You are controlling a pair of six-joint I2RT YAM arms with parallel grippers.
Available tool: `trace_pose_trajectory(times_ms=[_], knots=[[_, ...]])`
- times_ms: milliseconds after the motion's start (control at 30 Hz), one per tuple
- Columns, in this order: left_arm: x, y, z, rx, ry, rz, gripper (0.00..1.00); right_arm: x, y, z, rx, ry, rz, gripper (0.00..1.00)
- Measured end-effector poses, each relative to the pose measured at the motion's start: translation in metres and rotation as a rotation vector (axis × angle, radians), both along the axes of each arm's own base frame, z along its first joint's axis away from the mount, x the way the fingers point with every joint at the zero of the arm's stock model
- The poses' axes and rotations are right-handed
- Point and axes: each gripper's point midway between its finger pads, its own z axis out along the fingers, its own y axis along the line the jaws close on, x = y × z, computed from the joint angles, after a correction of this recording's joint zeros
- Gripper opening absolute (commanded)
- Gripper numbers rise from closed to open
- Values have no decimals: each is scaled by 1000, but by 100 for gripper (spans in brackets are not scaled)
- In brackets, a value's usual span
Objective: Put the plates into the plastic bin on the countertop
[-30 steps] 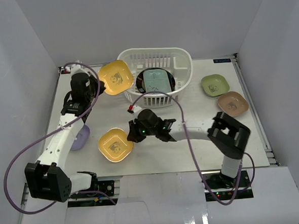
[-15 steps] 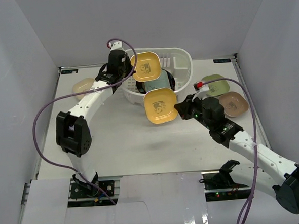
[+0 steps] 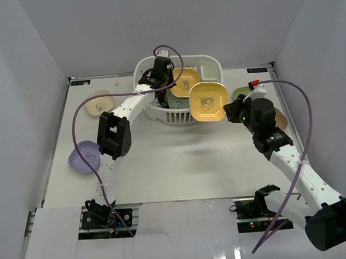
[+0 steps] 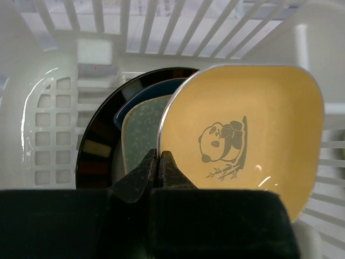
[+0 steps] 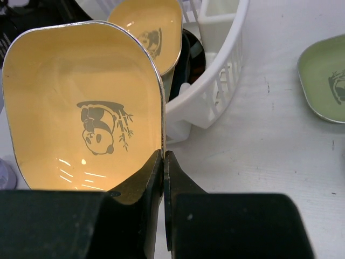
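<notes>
Left fingers point(image 4: 144, 168) pinch the rim of a yellow plate point(image 4: 242, 135) inside the bin point(image 3: 216, 74) at the far edge of the worktop point(image 3: 163, 159), right fingers point(image 5: 152, 175) pinch a second plate point(image 5: 81, 108) just beside the bin; both look light, rigid, slick.

- Top external — high above 6 o'clock of the counter point(image 3: 163, 159), facing down; plastic bin point(image 3: 178, 115) at 12 o'clock.
- Both wrist views — close-up, facing that bin, shared by all.

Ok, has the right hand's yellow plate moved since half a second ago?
Yes. The yellow plate shifted rightward and farther away, from the bin's near wall to its near-right corner.
</notes>
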Motion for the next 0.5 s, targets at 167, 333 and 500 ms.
trace_pose_trajectory(times_ms=[167,333,500], knots=[[-1,9,-23,59,41,15,54,26,0,25,7,-25,-25,8],[-5,14,-16,58,38,22,81,70,1,41,2,-32,-58,8],[-30,28,19,42,16,21,84,114,11,32,-22,9,-63,8]])
